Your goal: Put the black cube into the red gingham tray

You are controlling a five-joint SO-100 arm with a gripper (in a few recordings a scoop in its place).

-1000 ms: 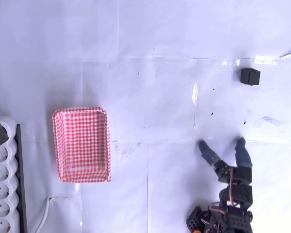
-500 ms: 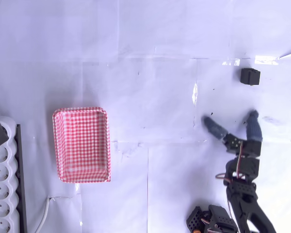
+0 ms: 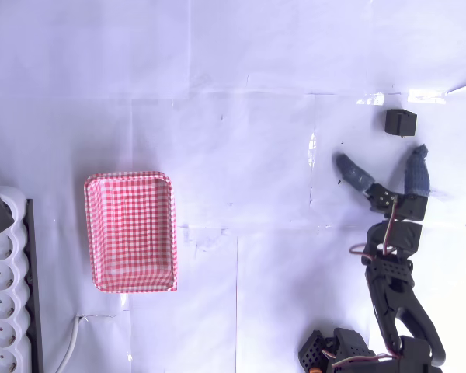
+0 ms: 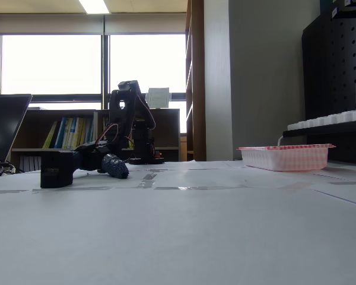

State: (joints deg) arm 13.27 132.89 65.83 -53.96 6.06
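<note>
In the overhead view the gripper (image 3: 382, 165) has its fingers spread wide, empty, with the black cube (image 3: 401, 122) on the table just beyond at about 12 o'clock and the red gingham tray (image 3: 130, 231) well apart at 9 o'clock. To grasp well, I would advance until the fingers straddle the cube squarely and only then close them; how low they ride is hard to judge from above.

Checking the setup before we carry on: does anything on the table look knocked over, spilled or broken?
Nothing stands out. The black cube sits flat on the white table, the red gingham tray lies level and empty, and the gripper is open just short of the cube.
</note>
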